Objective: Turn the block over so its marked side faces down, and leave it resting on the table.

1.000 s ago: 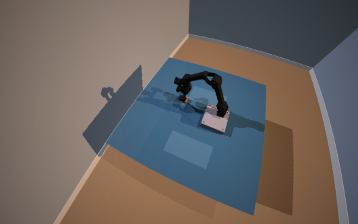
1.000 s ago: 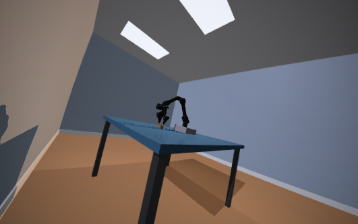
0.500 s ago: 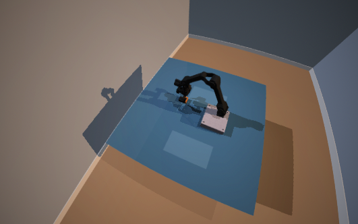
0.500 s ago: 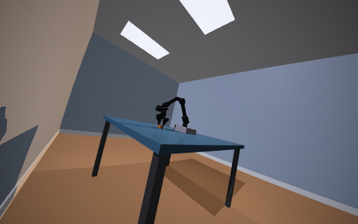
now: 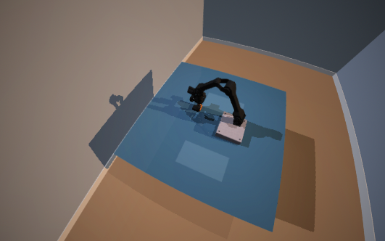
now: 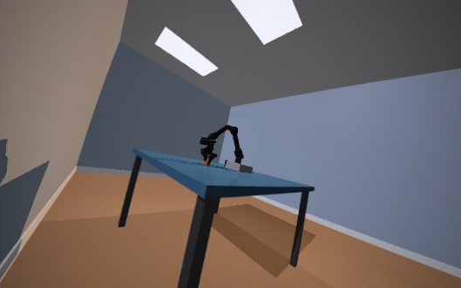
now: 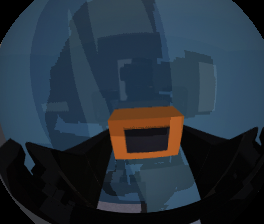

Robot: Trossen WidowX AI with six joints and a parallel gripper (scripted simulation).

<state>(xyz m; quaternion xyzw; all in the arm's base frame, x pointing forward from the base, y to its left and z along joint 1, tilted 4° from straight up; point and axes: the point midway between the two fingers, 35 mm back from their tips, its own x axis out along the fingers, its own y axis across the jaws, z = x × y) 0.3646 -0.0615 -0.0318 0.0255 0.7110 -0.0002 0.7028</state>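
Judging by its small, rigid look, the block (image 7: 145, 133) should lift lightly if pinched on opposite orange side walls; the gripper (image 7: 143, 163) is closed on its opposite sides.

The block (image 7: 145, 135) lies on the table (image 5: 254, 189), under the gripper (image 5: 196, 107) and between its fingers, touched by them on both sides. The base (image 5: 230, 131) sits on the table, near the block.
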